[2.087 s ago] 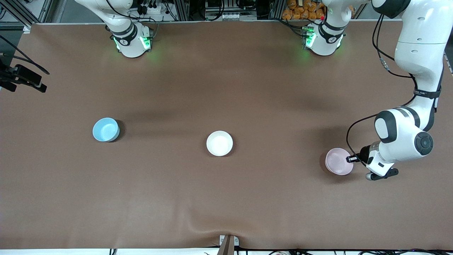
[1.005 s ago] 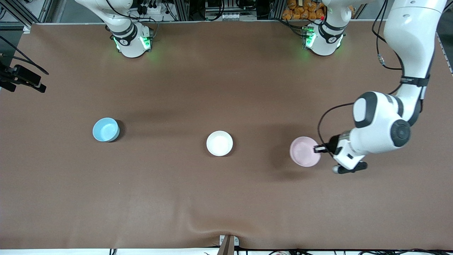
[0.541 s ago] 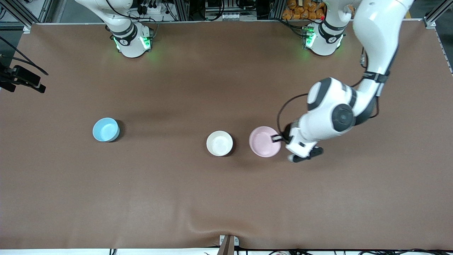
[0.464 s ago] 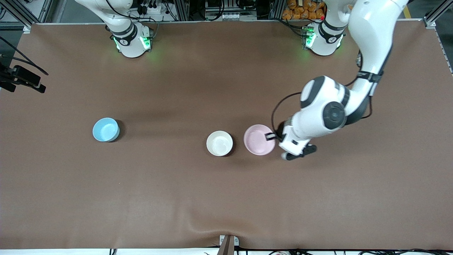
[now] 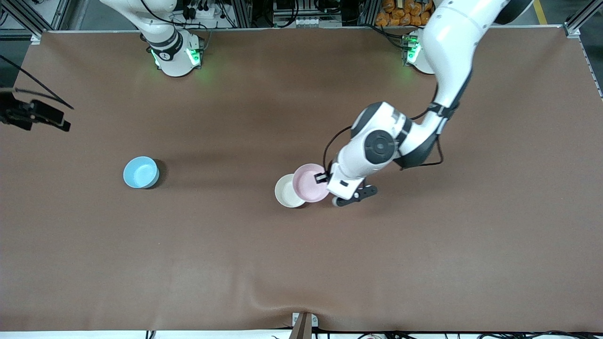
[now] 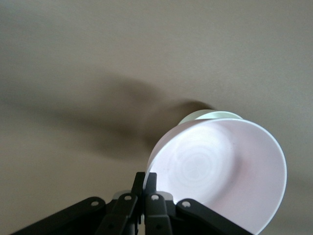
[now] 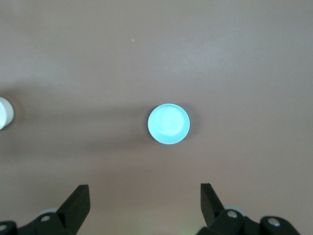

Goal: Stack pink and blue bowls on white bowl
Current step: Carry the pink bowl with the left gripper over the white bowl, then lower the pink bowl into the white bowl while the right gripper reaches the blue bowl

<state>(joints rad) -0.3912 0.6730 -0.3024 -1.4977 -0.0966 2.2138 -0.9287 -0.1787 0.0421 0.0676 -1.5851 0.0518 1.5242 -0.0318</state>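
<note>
My left gripper [image 5: 323, 178] is shut on the rim of the pale pink bowl [image 5: 308, 183] and holds it tilted, partly over the white bowl [image 5: 286, 193] at the table's middle. In the left wrist view the fingers [image 6: 145, 177] pinch the pink bowl's [image 6: 220, 171] edge, and the white bowl's rim [image 6: 210, 115] shows just past it. The sky blue bowl [image 5: 140, 172] stands toward the right arm's end of the table. My right gripper [image 7: 144, 196] is open and empty, high over the table, with the blue bowl [image 7: 168, 124] below it.
The brown table cover [image 5: 301, 263] has a small wrinkle at its near edge. A black device with cables [image 5: 33, 115] juts in at the right arm's end. Both arm bases stand along the table's top edge.
My left gripper has carried the pink bowl from the left arm's end of the table toward the middle, and it now overlaps the white bowl. The blue and white bowls have not moved.
</note>
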